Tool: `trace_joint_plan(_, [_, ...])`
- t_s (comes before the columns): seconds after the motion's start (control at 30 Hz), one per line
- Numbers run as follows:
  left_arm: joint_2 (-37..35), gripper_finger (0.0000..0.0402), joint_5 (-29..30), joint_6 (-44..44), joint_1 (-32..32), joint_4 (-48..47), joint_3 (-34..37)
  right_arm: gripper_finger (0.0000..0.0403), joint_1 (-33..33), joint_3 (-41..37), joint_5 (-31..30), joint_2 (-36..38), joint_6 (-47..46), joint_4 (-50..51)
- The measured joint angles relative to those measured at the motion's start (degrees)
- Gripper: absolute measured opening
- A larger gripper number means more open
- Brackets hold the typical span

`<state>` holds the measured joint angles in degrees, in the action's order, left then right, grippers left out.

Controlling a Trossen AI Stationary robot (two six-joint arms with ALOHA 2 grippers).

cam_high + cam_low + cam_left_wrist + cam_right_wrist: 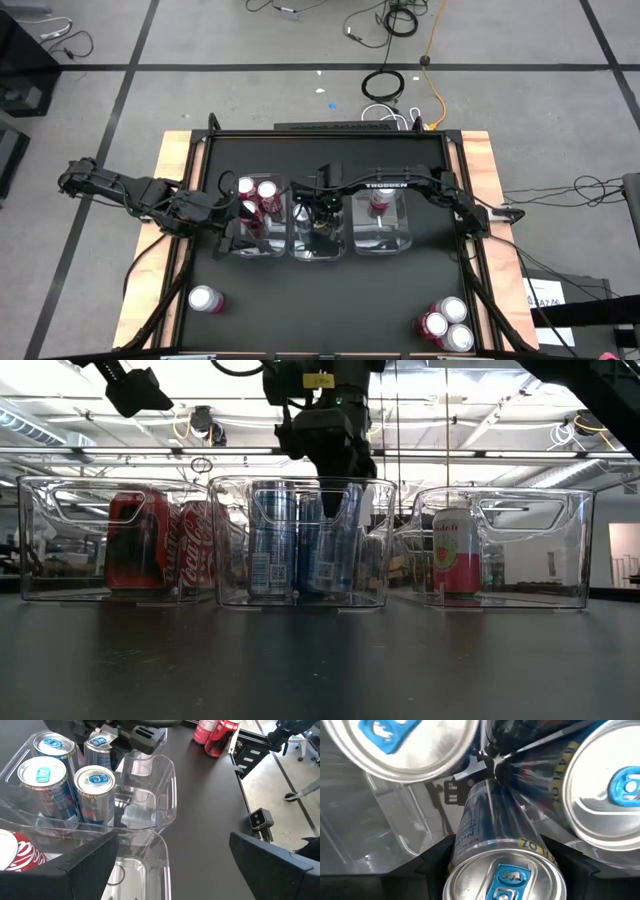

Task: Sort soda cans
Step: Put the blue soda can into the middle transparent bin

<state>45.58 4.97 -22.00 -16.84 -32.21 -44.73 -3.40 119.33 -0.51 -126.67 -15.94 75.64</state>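
Note:
Three clear bins stand in a row mid-table. The left bin holds red soda cans. The middle bin holds several blue cans. The right bin holds one pink can. My right gripper reaches down into the middle bin and is shut on a blue can. My left gripper hovers open above the left bin's near end, its fingers wide apart and touching nothing. My right gripper pinches the blue can between its two fingers, one finger on each side of the upper body just below the rim. It comes from above, pointing down. The can sits inside the middle bin among the other blue cans. Whether its base rests on the bin floor I cannot tell.
One red can stands alone near the table's near left corner. Three red and pink cans cluster at the near right corner. The dark tabletop in front of the bins is open. Wooden frame rails run along both sides.

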Motion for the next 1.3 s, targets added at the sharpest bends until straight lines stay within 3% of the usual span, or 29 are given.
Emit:
trace_joint_plan(0.37, [0.0, 0.0388, 0.0, 0.0, 0.0, 0.1, 0.0, 0.0258, 0.5, 0.0, -2.5, 0.0, -1.4, 0.5])
trace_joint_plan(1.3, [0.0, 0.0388, 0.0, -0.2, 0.0, 0.2, 0.0, 0.0265, 0.5, 0.0, 0.5, 0.0, -4.6, 0.5])
